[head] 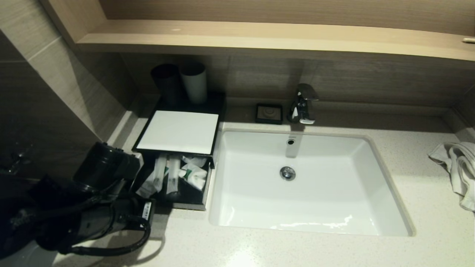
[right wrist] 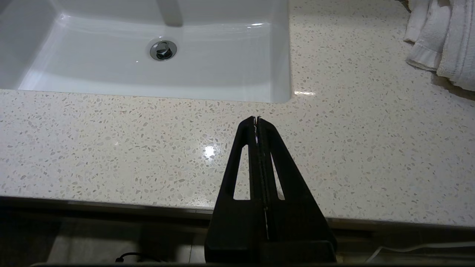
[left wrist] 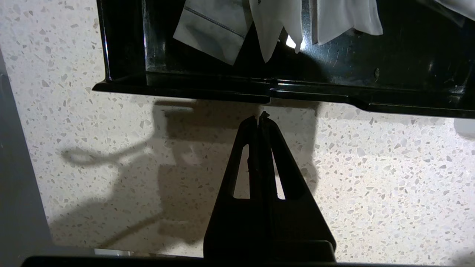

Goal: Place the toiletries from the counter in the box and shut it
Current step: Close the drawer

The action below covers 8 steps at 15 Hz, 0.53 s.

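The black box with its white top panel (head: 180, 131) stands on the counter (head: 408, 167) left of the basin. Its front drawer (head: 185, 203) is pulled out. Inside lie the toiletries: two long slim tubes (head: 160, 172) and short sachets (head: 195, 176), whose white ends (left wrist: 274, 22) also show in the left wrist view. My left arm (head: 100, 193) reaches in from the near left. My left gripper (left wrist: 259, 116) is shut and empty over the counter (left wrist: 371, 167), its tips just short of the drawer's front lip (left wrist: 222, 92). My right gripper (right wrist: 256, 118) is shut and empty above the counter's front edge.
The white basin (head: 308, 200) fills the middle, with a chrome faucet (head: 304, 104) and a black soap dish (head: 269, 113) behind it. Two cups (head: 167, 83) stand on the back of the box. A white towel (head: 458, 167) lies at the far right. A wooden shelf (head: 259, 37) overhangs.
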Motion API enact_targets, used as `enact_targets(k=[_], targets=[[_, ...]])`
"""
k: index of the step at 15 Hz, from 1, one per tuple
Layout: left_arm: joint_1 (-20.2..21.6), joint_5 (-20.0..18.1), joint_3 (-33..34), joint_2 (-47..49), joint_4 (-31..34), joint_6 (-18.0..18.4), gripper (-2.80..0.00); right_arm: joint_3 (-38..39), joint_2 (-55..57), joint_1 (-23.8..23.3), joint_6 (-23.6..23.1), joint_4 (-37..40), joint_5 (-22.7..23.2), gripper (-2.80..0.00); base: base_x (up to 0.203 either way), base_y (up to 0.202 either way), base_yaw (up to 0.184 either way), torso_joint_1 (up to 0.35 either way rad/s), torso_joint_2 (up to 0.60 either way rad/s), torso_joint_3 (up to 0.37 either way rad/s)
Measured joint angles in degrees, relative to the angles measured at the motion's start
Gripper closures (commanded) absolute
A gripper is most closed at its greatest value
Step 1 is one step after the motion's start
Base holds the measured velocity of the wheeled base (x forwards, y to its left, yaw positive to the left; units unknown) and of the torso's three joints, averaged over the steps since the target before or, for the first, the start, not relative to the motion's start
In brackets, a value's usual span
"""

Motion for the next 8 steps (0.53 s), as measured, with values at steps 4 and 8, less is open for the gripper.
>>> enact_targets(k=[4, 8], targets=[[0.6, 0.1, -1.5, 0.9, 0.1, 0.1, 0.00, 0.0, 0.0, 0.0, 0.0, 0.0, 0.0, 0.00, 0.000, 0.000, 0.000, 0.000, 0.00, 0.000], [1.0, 0.1, -2.8, 1.9, 0.1, 0.2, 0.00, 0.0, 0.0, 0.0, 0.0, 0.0, 0.0, 0.00, 0.000, 0.000, 0.000, 0.000, 0.00, 0.000]])
